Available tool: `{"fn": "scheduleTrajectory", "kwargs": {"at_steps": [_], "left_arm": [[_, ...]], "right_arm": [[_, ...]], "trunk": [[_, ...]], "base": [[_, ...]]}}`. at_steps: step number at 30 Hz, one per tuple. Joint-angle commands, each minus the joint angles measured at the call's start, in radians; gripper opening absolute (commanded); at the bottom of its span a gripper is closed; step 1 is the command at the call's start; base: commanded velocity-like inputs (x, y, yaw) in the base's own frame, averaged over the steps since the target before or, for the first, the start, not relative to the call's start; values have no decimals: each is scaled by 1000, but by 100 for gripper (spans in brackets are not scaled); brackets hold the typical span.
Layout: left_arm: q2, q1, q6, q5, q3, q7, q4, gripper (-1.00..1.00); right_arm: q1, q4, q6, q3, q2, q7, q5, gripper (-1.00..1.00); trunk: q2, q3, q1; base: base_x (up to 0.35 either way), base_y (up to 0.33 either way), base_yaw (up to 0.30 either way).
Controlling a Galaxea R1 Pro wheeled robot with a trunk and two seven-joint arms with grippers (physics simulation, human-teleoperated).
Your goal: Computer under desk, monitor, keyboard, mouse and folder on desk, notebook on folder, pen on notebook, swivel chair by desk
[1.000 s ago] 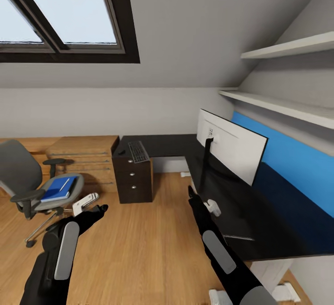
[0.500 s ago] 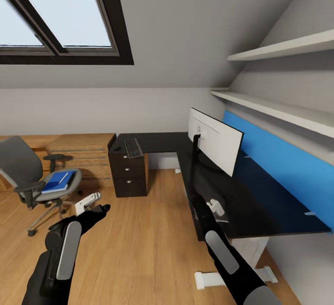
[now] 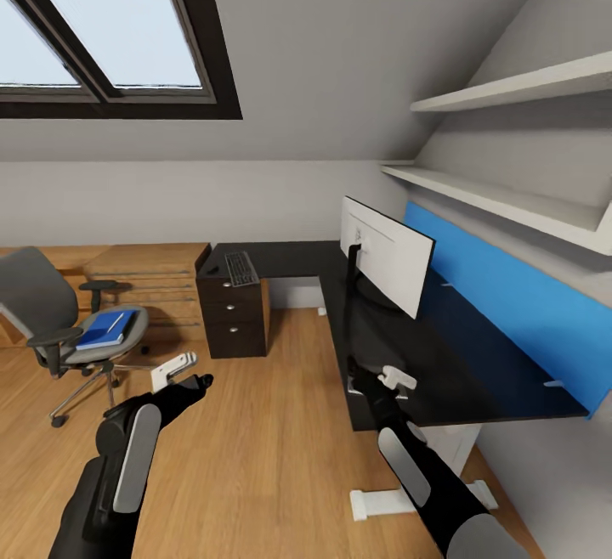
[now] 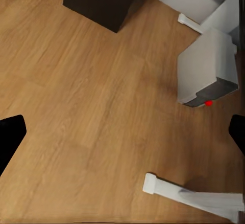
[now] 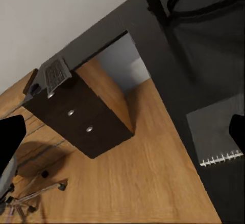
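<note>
From where I stand, both arms hang low in the head view with nothing in them. The left tool [image 3: 174, 368] sits lower left over bare floor, its fingers spread apart in the left wrist view; the right tool [image 3: 393, 376] sits lower center-right at the near edge of the black L-shaped surface [image 3: 476, 372], its fingers also spread apart in the right wrist view.

The monitor [image 3: 384, 253] stands on that surface at center-right. The keyboard [image 3: 241, 268] lies well apart from it, at the far end over the drawer unit [image 3: 234, 317]. The blue folder [image 3: 105, 329] rests on the swivel chair [image 3: 59, 325] at the left edge, with what looks like a pen on it, too small to be sure. The computer [image 4: 206, 68] stands on the floor in the left wrist view. A spiral notebook [image 5: 217, 132] lies on the surface near the right tool.

I see 2 risks: the right arm clipping the surface edge or nudging the notebook off, and the castered chair rolling away when the folder is reached for.
</note>
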Motion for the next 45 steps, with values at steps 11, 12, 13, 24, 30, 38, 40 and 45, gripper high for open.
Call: {"fn": "scheduleTrajectory", "kwargs": {"at_steps": [11, 12, 13, 24, 30, 38, 40, 45], "left_arm": [[-1, -1, -2, 10, -107, 7, 38, 100], [0, -1, -3, 10, -122, 7, 43, 100], [0, -1, -3, 10, -138, 7, 47, 100], [5, -1, -6, -1, -337, 14, 108, 100], [5, -1, -6, -29, -399, 16, 132, 100], [5, -1, -8, -35, -425, 19, 147, 100], [5, -1, -9, -37, -427, 23, 146, 100], [5, -1, -11, -43, -432, 47, 139, 100]], "right_arm": [[-63, 73, 192, 1, -7, -120, 305, 100], [-69, 75, 217, 1, -7, -136, 315, 100], [-73, 77, 239, 1, -8, -152, 323, 100], [-94, 84, 305, -2, -25, -254, 355, 100], [-101, 111, 197, -15, -44, -259, 356, 100], [-198, 313, 211, -15, -60, -250, 359, 100], [-206, 334, 212, -15, -60, -249, 359, 100], [-230, 396, 219, -14, -60, -246, 358, 100]], "trunk": [[-2, -2, 0], [-2, -2, 0], [-2, -2, 0], [-2, -2, 0], [-2, -2, 0], [-2, -2, 0], [-2, -2, 0], [-2, -2, 0]], "base": [[-3, -3, 0], [0, 0, 0], [0, 0, 0], [175, 0, 0], [314, 0, 0], [320, 0, 0], [320, 0, 0], [312, 0, 0]]}}
